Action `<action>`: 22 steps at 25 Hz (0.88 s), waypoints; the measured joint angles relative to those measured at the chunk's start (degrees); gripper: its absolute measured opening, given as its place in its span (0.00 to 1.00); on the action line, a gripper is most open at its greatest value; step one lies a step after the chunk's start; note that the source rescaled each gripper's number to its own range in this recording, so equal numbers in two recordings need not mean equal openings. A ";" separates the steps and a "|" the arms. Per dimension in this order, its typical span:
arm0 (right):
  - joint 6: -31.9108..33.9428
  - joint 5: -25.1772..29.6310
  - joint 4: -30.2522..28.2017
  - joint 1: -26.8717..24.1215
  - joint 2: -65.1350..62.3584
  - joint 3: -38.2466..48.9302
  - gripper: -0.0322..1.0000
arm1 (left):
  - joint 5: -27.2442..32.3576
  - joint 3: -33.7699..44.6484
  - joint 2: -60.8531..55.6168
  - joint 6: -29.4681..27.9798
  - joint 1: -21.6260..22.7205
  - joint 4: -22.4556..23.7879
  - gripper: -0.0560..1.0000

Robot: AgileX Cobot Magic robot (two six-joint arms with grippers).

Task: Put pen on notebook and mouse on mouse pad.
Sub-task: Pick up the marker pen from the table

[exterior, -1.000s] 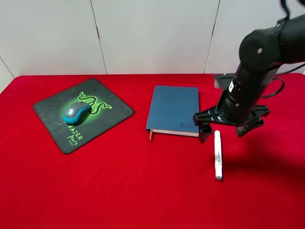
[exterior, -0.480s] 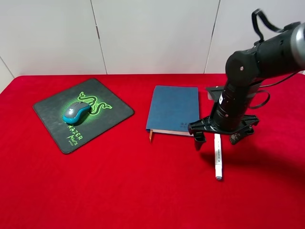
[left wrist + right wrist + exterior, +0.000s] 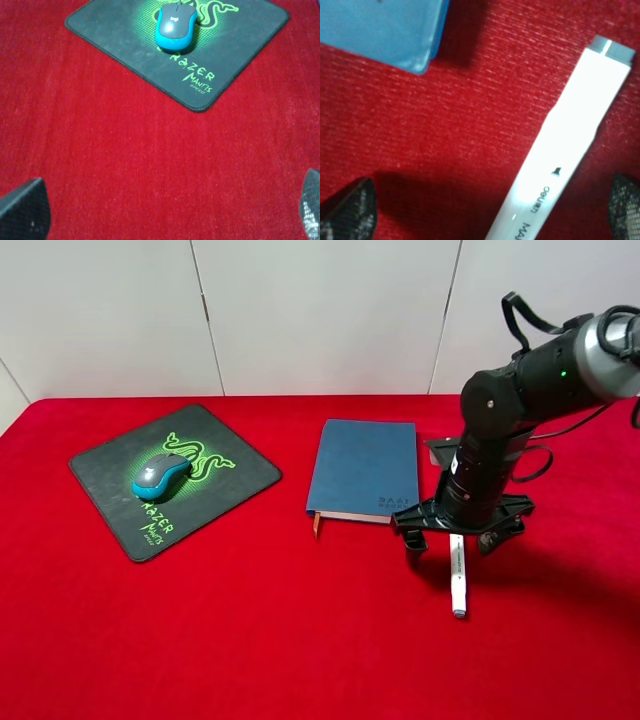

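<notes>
Right gripper, jaws spread, straddles the pen beside the notebook; the mouse sits on the mouse pad near the left edge of the table.

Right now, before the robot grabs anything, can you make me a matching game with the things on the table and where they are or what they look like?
Things:
1. mouse
2. pen
3. notebook
4. right end effector

Places and states:
A. open, with a finger on each side of the pen
B. sitting on the mouse pad
C. blue, with nothing on its cover
D. white, lying on the red cloth beside the notebook

Right pairs: 1-B, 2-D, 3-C, 4-A.
</notes>
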 joint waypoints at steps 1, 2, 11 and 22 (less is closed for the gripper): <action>-0.44 -0.07 0.23 0.00 0.36 0.00 1.00 | 0.00 0.00 0.00 0.00 0.00 0.00 1.00; -0.71 -0.07 0.48 0.00 0.65 0.00 1.00 | 0.00 0.00 0.00 0.00 0.00 0.00 1.00; -0.99 0.16 0.87 0.00 0.76 0.00 0.88 | 0.00 0.00 0.00 0.00 0.00 0.16 1.00; -0.99 0.37 1.18 0.00 0.76 0.00 0.22 | 0.00 0.00 0.00 0.00 0.00 0.16 1.00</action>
